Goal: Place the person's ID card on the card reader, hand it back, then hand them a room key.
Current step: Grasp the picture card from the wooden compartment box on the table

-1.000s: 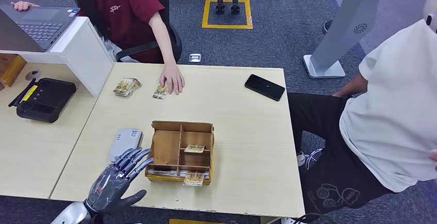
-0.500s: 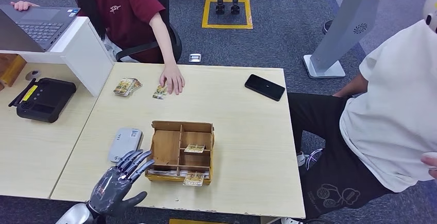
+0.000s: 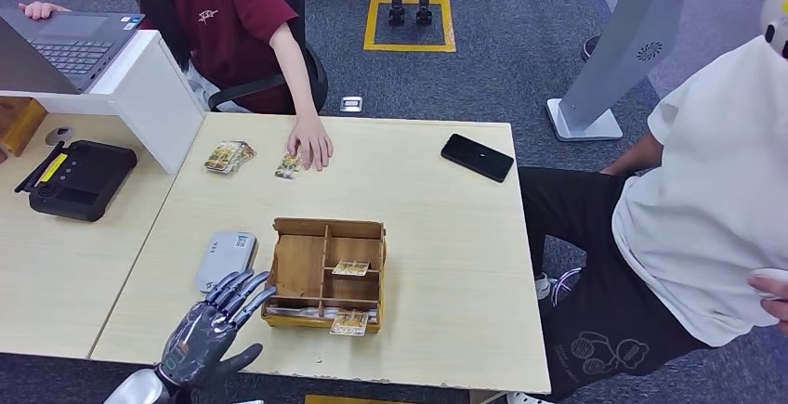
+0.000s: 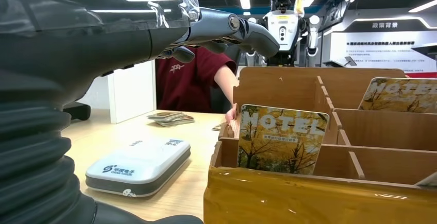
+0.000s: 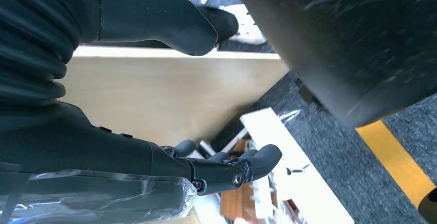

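the pale wood surface (image 3: 446,237) carries a wooden organizer (image 3: 325,274) holding cards (image 4: 281,139) printed "hotel". left hand (image 3: 209,325) hovers beside it, fingers (image 3: 243,291) spread, empty, near the white card reader (image 3: 226,258). right hand (image 5: 154,157) hangs empty, fingers loosely apart. a person's hand (image 3: 311,144) rests by the id card (image 3: 289,165).

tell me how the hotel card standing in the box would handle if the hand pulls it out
The card looks thin and flat, so probably stiff and light. Its glossy print may be slippery. It leans upright in the wooden box, so a nudge could tip it flat.
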### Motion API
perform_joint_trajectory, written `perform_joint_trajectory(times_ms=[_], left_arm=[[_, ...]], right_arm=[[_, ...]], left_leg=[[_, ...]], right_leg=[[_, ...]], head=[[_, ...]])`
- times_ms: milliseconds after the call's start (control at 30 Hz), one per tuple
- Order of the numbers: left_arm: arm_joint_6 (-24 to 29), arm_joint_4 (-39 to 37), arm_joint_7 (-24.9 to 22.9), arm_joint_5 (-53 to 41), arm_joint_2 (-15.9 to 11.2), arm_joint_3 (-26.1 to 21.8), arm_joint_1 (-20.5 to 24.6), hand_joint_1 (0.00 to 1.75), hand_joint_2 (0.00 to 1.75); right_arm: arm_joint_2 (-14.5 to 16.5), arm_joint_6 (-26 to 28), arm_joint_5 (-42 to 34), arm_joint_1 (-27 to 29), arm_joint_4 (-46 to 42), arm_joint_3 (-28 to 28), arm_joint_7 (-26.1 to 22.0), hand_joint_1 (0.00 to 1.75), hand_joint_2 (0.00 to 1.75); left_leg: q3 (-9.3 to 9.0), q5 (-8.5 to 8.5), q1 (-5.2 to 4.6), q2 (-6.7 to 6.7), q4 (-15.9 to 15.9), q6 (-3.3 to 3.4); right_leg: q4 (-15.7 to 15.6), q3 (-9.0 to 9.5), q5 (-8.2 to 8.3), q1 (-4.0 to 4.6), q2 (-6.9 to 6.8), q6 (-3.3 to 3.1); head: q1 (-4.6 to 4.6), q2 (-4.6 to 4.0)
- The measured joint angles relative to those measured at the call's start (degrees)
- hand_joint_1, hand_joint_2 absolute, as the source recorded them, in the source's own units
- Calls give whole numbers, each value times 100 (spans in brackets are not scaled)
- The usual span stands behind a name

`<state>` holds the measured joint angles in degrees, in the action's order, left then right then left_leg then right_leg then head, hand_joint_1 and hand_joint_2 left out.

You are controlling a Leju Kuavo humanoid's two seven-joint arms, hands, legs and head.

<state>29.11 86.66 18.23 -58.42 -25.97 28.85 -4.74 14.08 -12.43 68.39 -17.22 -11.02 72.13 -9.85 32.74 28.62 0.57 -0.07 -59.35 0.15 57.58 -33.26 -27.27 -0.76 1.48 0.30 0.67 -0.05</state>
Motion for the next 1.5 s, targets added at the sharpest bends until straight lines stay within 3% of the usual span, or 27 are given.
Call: perform_joint_trajectory(times_ms=[633,1500], left_arm=[[22,-68,-82,202,-15,118,-8,0,175],[111,-132,-93,304,25,425,-11,0,175]], right_arm=[[-70,21,-356,255,0,-599,455,0,175],[-74,-57,-453,313,0,-855,823,0,175]], left_leg=[[0,0,1,-2,0,0],[0,0,1,-4,0,0]], right_leg=[[0,2,0,0,-4,0],[0,4,0,1,-10,0]], head=[[-1,-2],[-1,-2]])
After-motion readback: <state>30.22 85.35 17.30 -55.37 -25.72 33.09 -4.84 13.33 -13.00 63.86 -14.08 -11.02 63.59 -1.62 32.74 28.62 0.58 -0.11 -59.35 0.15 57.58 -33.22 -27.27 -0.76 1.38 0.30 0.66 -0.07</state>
